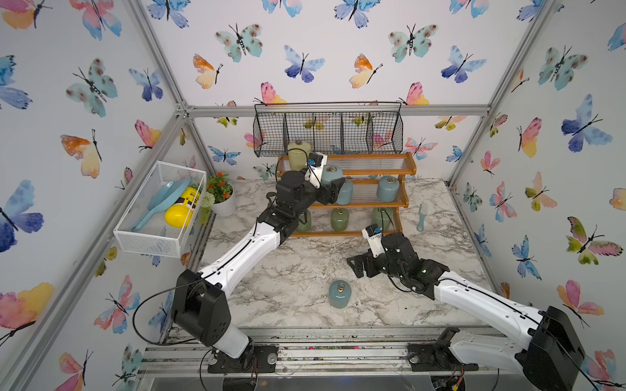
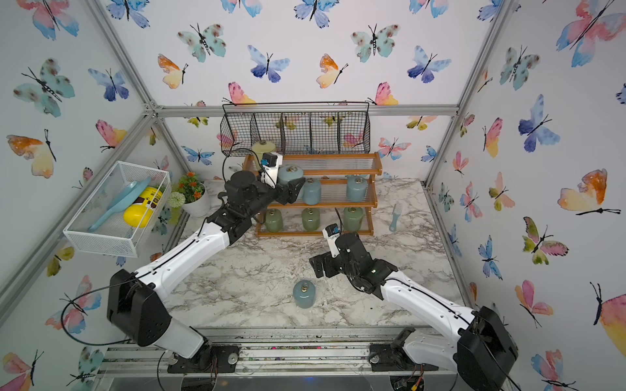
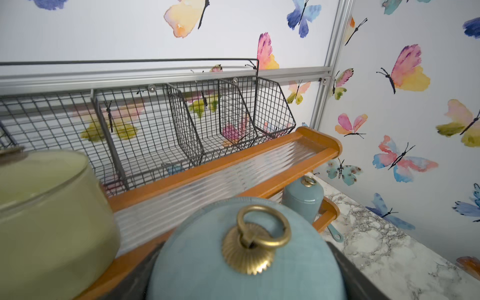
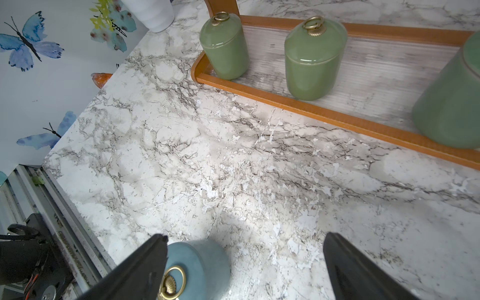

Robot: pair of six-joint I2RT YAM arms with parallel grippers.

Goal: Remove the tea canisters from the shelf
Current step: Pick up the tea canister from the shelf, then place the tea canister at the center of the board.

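Obs: left fingers (image 1: 336, 191) clamped round a pale blue canister (image 3: 233, 259) at the left of the shelf (image 1: 409, 167), top-tier level, just above a second blue canister (image 1: 346, 194). The right fingers (image 4: 145, 267) spread wide, holding nothing, above the counter (image 1: 288, 270). A lone blue canister (image 1: 339, 294) stands upright just near of them. Three green canisters (image 4: 313, 57) on bottom tier.

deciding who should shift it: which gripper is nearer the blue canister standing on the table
Right. The right gripper hangs open close by the table canister; the left gripper is away at the shelf, shut on another blue canister.
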